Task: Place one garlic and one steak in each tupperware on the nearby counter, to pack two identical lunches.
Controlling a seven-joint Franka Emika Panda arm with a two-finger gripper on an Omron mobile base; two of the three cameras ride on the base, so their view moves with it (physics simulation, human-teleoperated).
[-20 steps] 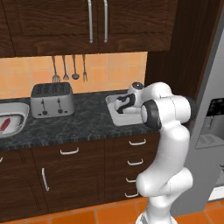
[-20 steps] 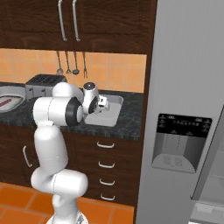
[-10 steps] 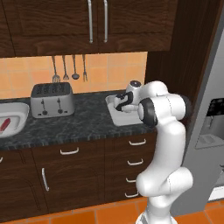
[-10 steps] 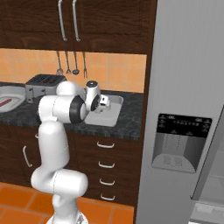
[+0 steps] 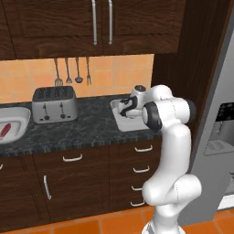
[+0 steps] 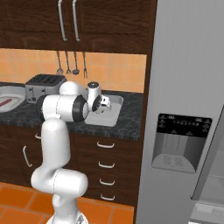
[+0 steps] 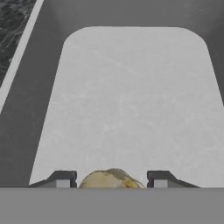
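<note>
My gripper [image 5: 122,109] [image 6: 104,103] hangs over the rectangular tupperware [image 5: 130,124] [image 6: 107,118] at the right end of the black counter [image 5: 87,125]. In the hand view the gripper [image 7: 111,180] is shut on a pale yellowish garlic [image 7: 109,178], which sits between the two dark fingertips [image 7: 63,179] above the tupperware's bare grey floor [image 7: 131,100]. A second, bowl-like tupperware [image 5: 25,123] [image 6: 19,94] stands at the far left of the counter with a red steak [image 5: 3,131] [image 6: 5,103] in it.
A silver toaster [image 5: 54,104] [image 6: 43,85] stands between the two containers. Utensils [image 5: 73,71] hang on the tiled wall behind it. A tall grey fridge [image 6: 188,109] closes off the right side. Dark wall cabinets [image 5: 100,23] hang above the counter.
The hand has shifted a little to the left and down over the rectangular tupperware, still carrying the garlic. Nothing on the counter has moved.
</note>
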